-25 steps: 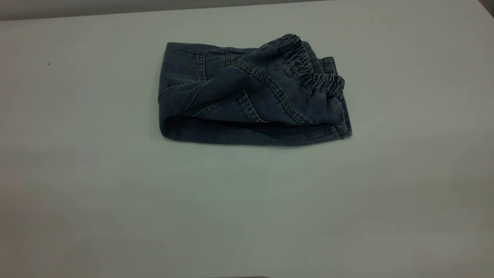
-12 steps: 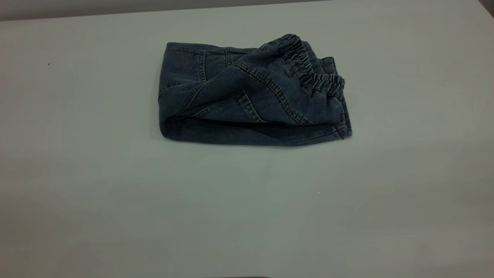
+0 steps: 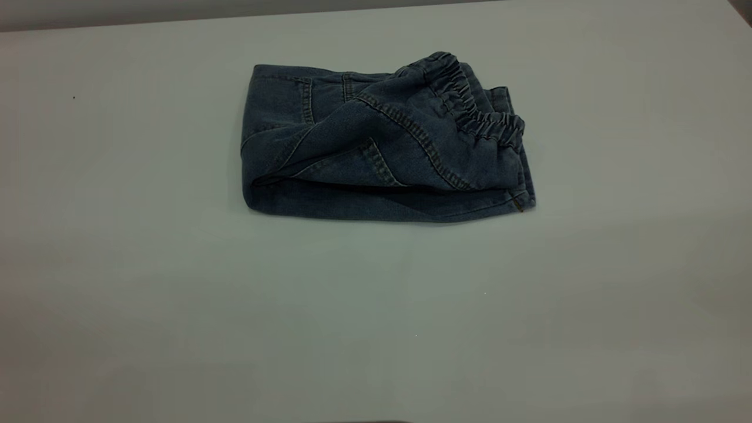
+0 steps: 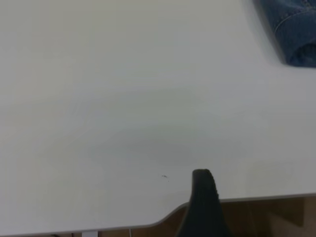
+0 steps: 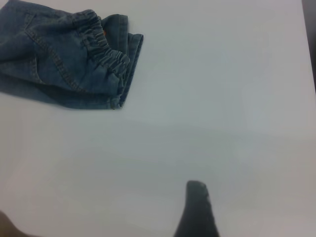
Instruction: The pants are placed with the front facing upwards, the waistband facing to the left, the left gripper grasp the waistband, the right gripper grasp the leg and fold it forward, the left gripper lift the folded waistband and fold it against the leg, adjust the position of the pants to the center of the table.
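The pants [image 3: 382, 147] lie folded into a compact blue denim bundle on the table [image 3: 376, 323], at its far middle. The ruched waistband [image 3: 476, 111] rests on top at the bundle's right end, over the leg layers. Neither arm shows in the exterior view. In the left wrist view the left gripper [image 4: 242, 207] hangs at the table's edge, far from a corner of the pants [image 4: 296, 29]; one black finger [image 4: 202, 197] shows, with nothing against it. The right gripper [image 5: 227, 212] hovers over bare table, well away from the pants [image 5: 64, 59] and waistband [image 5: 103, 54], holding nothing.
The table's near edge [image 4: 247, 199] runs just by the left gripper, with a brown surface below it. A grey strip [image 3: 176, 12] borders the table's far side. Bare tabletop surrounds the pants on all sides.
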Action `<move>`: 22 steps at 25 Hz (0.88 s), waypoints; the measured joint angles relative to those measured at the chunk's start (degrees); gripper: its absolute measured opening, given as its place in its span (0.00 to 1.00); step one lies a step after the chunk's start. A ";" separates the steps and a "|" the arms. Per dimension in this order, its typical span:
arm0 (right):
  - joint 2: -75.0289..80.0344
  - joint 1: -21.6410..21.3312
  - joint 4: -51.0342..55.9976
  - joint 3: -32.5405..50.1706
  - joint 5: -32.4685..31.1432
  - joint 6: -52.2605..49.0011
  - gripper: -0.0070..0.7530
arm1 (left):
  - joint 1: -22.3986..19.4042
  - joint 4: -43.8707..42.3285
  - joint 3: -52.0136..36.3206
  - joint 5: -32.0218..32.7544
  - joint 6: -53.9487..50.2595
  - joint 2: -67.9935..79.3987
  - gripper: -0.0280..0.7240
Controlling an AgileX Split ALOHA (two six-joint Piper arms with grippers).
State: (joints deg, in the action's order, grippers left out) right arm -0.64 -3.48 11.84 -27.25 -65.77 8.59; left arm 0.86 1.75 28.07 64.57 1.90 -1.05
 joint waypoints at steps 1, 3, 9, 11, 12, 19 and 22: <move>0.00 0.00 0.00 0.00 0.00 0.00 0.62 | 0.00 0.00 0.00 0.00 0.00 0.00 0.70; 0.00 0.00 -0.58 0.00 0.00 0.00 0.62 | 0.00 0.00 0.00 0.04 0.00 0.00 0.70; 0.00 0.00 -6.73 0.00 0.33 -5.42 0.62 | 0.00 0.00 0.00 0.04 0.00 0.00 0.70; 0.00 0.00 -8.20 0.00 0.40 -7.45 0.62 | 0.00 0.00 0.00 0.04 0.00 0.00 0.70; 0.00 0.00 -8.84 0.00 0.40 -8.28 0.62 | 0.00 0.00 0.00 0.04 0.00 0.00 0.70; 0.00 0.00 -9.58 0.00 0.44 -9.41 0.62 | 0.00 0.00 0.00 0.04 0.00 0.00 0.70; 0.00 0.00 -9.58 0.00 0.44 -9.45 0.62 | 0.00 0.00 0.00 0.04 0.00 0.00 0.70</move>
State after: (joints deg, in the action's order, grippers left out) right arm -0.64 -3.48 2.26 -27.25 -65.34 -0.85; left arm 0.86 1.75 28.07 64.62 1.90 -1.05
